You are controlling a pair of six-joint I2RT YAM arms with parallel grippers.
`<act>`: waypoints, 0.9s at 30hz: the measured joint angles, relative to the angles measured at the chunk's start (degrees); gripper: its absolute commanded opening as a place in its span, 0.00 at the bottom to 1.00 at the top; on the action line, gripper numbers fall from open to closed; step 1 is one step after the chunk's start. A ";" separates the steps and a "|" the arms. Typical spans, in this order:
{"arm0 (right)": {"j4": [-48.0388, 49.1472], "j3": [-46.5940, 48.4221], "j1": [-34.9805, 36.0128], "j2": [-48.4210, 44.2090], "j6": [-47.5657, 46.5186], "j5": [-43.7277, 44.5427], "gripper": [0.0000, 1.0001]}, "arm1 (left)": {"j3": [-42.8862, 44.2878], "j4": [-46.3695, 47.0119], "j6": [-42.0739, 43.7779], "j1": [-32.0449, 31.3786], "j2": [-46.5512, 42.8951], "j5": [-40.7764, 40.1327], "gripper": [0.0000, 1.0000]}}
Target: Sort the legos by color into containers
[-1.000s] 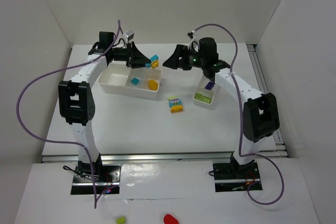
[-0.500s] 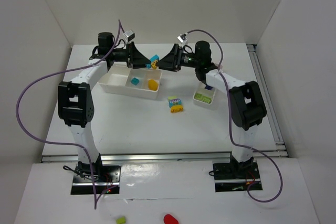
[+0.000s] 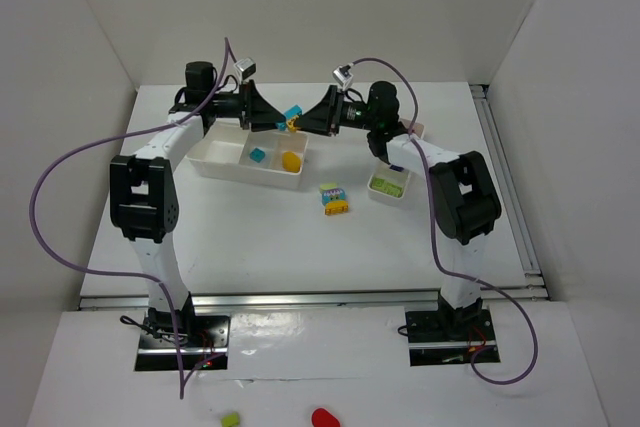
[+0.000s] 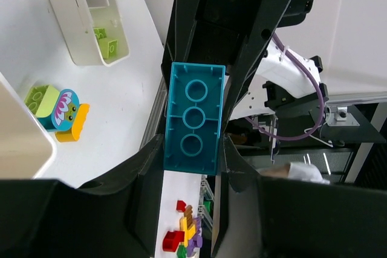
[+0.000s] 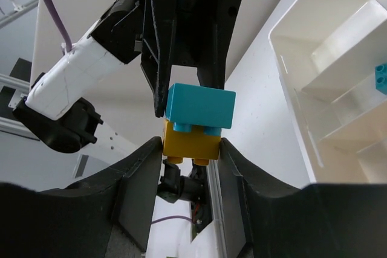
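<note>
Cyan brick point(image 4: 195, 116), joined to a yellow brick point(image 5: 190, 143), was held aloft near the far rim of the wider tray point(image 3: 225, 159). The cyan brick was clamped by the left gripper point(image 4: 193, 152), the yellow brick by the right gripper point(image 5: 190, 149). Lime bricks point(image 3: 385, 185) were seen in the narrower tray point(image 3: 388, 198), and a mixed stack point(image 3: 334, 199) on the tabletop point(image 3: 300, 247) between the trays.

White walls point(image 3: 330, 7) enclose a white table point(image 3: 260, 247); metal rail point(image 3: 300, 298) at its near edge.

Got both reached way out and level, meeting tip to tip: my left gripper point(image 3: 282, 122) clamped on the cyan brick point(image 4: 195, 119), right gripper point(image 3: 302, 125) squeezing the yellow brick point(image 5: 190, 144).
</note>
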 measured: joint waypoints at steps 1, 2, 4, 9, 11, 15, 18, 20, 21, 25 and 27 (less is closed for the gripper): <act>-0.04 0.00 0.04 0.00 -0.04 0.00 0.48 | 0.00 -0.24 0.00 0.04 0.00 0.02 0.00; -0.07 0.00 0.07 0.00 -0.04 0.00 0.48 | 0.00 -0.31 0.09 0.04 0.00 0.02 0.00; -0.13 0.00 0.07 0.00 -0.09 -0.02 0.40 | 0.00 -0.42 0.17 0.04 0.00 0.02 0.00; -1.09 0.00 0.09 0.00 -0.55 0.13 0.27 | 0.57 -2.67 2.84 0.09 0.00 -0.11 0.00; -2.51 0.02 0.09 -0.11 -1.81 0.57 0.25 | 1.05 -4.17 4.28 0.11 0.00 -0.81 0.00; -11.89 1.38 0.48 -1.51 -8.55 2.82 0.22 | 1.11 -5.73 6.16 0.61 0.00 -2.32 0.00; -21.38 3.50 0.92 -2.08 -16.11 6.12 0.21 | 1.14 -6.56 5.92 1.75 -0.11 -2.67 0.00; -27.06 4.15 1.14 -2.08 -20.13 8.66 0.21 | 1.16 -7.10 5.86 2.69 -0.11 -2.84 0.00; -29.49 4.26 1.14 -2.08 -21.66 9.64 0.21 | 1.16 -7.23 5.84 3.10 -0.11 -3.04 0.00; -35.41 4.31 1.20 -2.08 -25.33 12.92 0.21 | 1.16 -8.81 6.25 4.83 -0.68 -5.05 0.00; -38.32 5.46 1.38 -1.88 -26.95 14.67 0.21 | 2.05 -13.53 9.27 5.55 -1.09 -8.61 0.00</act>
